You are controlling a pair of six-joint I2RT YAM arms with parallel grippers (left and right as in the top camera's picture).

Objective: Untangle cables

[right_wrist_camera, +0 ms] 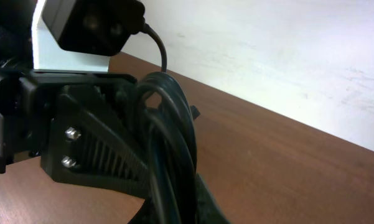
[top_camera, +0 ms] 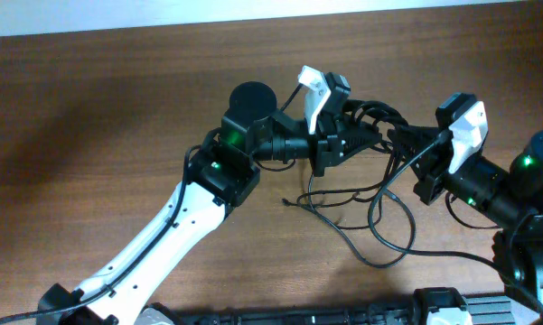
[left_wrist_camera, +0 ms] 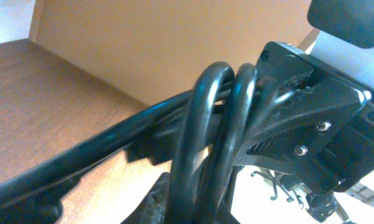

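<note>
The black cables (top_camera: 372, 120) are bunched in a small bundle held above the table between my two grippers. Loose loops (top_camera: 377, 219) hang from it and trail over the wood. My left gripper (top_camera: 352, 135) is shut on the bundle from the left, and my right gripper (top_camera: 400, 138) is shut on it from the right, close by. In the left wrist view, thick cable loops (left_wrist_camera: 216, 137) fill the gap at my left gripper (left_wrist_camera: 202, 210), with the right gripper's black body (left_wrist_camera: 311, 121) just behind. In the right wrist view, cables (right_wrist_camera: 174, 134) run through my right gripper (right_wrist_camera: 182, 208).
The brown wooden table (top_camera: 90, 108) stretches left and toward the front. A pale wall (top_camera: 253, 11) borders its far edge. Black arm bases (top_camera: 434, 309) sit along the near edge. The right arm's body (top_camera: 524, 181) stands at the right side.
</note>
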